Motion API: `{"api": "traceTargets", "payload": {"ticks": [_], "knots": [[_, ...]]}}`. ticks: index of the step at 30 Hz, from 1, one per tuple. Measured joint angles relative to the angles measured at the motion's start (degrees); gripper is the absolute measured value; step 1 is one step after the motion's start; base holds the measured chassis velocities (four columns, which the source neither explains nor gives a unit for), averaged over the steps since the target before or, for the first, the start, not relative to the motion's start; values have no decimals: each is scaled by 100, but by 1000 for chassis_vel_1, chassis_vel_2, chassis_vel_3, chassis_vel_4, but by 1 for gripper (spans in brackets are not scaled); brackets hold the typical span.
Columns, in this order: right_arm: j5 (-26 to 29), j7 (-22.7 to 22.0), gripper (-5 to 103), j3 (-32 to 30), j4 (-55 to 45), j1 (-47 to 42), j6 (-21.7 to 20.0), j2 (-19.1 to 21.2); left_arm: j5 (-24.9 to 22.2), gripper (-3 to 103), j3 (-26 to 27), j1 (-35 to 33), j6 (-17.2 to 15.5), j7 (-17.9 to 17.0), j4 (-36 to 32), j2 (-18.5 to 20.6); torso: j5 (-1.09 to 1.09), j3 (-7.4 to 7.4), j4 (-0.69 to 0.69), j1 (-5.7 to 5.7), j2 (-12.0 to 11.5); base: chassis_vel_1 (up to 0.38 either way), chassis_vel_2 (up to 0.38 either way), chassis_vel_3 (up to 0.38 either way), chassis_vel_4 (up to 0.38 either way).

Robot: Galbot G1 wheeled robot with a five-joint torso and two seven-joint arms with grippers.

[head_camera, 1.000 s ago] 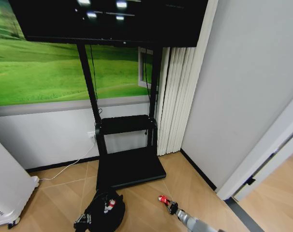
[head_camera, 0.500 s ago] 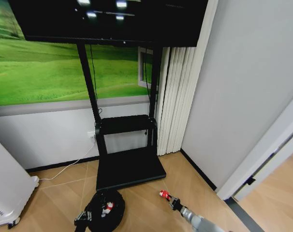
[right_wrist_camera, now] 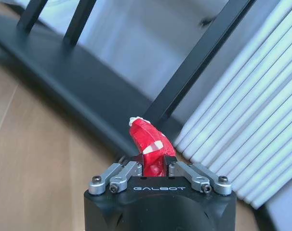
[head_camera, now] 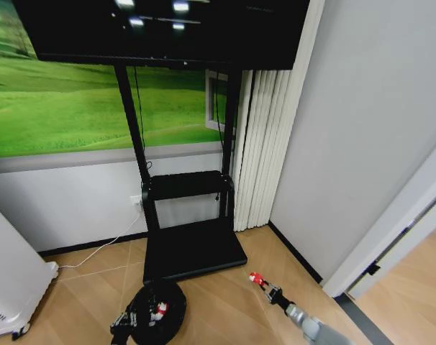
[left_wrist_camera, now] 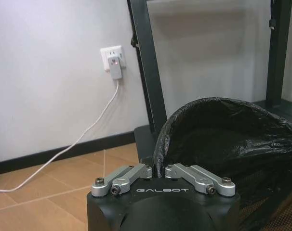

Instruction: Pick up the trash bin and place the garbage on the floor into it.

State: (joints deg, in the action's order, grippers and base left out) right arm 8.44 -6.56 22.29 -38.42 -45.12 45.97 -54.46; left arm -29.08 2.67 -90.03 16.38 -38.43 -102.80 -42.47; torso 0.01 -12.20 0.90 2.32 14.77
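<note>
The trash bin (head_camera: 160, 320), black and lined with a black bag, hangs low over the floor at the bottom left of the head view. My left gripper (head_camera: 126, 323) is shut on its near rim; the left wrist view shows the gripper (left_wrist_camera: 158, 169) clamped on the bag-covered rim of the bin (left_wrist_camera: 223, 139). A red-and-white piece of garbage (head_camera: 160, 310) lies inside the bin. To the right of the bin and apart from it, my right gripper (head_camera: 267, 286) is shut on another red-and-white piece (head_camera: 255, 277), crumpled between the fingers (right_wrist_camera: 148, 144).
A black TV stand with a flat base (head_camera: 193, 248) stands straight ahead against the wall. A tall white appliance (head_camera: 9, 287) sits at the left, with a white cable (left_wrist_camera: 88, 134) running to a wall socket (left_wrist_camera: 112, 60). White folding slats (head_camera: 265, 144) and a doorway are to the right.
My right gripper has carried the red-and-white piece to the right and farther from the bin. The bin and the left gripper have hardly moved.
</note>
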Motion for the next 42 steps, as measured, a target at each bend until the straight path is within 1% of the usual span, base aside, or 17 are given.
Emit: {"api": "traceTargets", "payload": {"ticks": [1,4,5,8,12,14,16,19,20,22,23,24,27,31,33,40,42], "knots": [[0,0,20,0,0,0,0,0,0,7,0,0,0,0,0,0,0,0,0,0,0,0,0,0,0],[11,-35,20,-83,-879,-202,0,362,-13,7,-21,58,-26,-18,-11,13,0,0,0,0,0,0,0,0,0],[11,-35,20,-83,-879,-202,0,362,-13,7,-21,58,-26,-18,-11,13,0,0,0,0,0,0,0,0,0],[-2,11,20,-173,-1833,-435,1,708,-14,7,-112,132,-68,-61,-11,-23,0,0,-1,0,2,0,0,0,0],[33,79,20,-140,-2436,-550,2,917,-13,7,-143,152,-101,-89,-30,-42,-1,0,1,0,1,0,0,0,0],[87,146,20,30,-3146,-596,3,1140,-5,7,-145,147,-122,-97,-68,-56,-2,0,1,0,2,0,0,0,0],[101,147,20,106,-3324,-591,3,1188,-1,7,-141,139,-124,-97,-79,-63,-2,0,0,0,1,0,0,0,0],[111,1,20,819,-4125,-404,3,1345,0,7,-112,119,-134,-119,-111,-118,-1,0,0,0,2,0,0,0,0],[111,1,20,819,-4125,-404,3,1345,0,7,-112,119,-134,-119,-111,-118,-1,0,0,0,2,0,0,0,0],[204,-207,20,1392,-4444,-184,1,1357,-56,7,-119,125,-167,-178,-118,-188,1,0,0,0,2,0,0,0,0],[260,-254,20,1658,-4554,-54,-2,1361,-65,7,-121,121,-181,-192,-128,-226,0,0,0,0,2,0,0,0,0],[260,-254,20,1658,-4554,-54,-2,1361,-65,7,-121,121,-181,-192,-128,-226,0,0,0,0,2,0,0,0,0],[294,-334,20,2426,-4673,530,-6,1205,-24,7,-78,32,-190,-195,-156,-318,-2,0,1,0,1,0,0,0,0],[422,-368,20,2687,-4687,820,-9,1017,32,7,-28,-85,-190,-189,-186,-338,-1,0,-1,0,2,0,0,0,0],[475,-373,20,2968,-4675,1077,-12,807,78,7,-7,-164,-191,-176,-199,-369,-1,0,-2,0,1,0,0,0,0],[492,-428,20,3787,-4456,1440,-15,301,109,7,-50,-91,-224,-171,-153,-434,-2,0,0,0,1,0,0,0,0],[492,-429,20,3888,-4411,1485,-15,217,110,7,-61,-72,-228,-171,-132,-439,-2,0,0,0,1,0,0,0,0]]}}
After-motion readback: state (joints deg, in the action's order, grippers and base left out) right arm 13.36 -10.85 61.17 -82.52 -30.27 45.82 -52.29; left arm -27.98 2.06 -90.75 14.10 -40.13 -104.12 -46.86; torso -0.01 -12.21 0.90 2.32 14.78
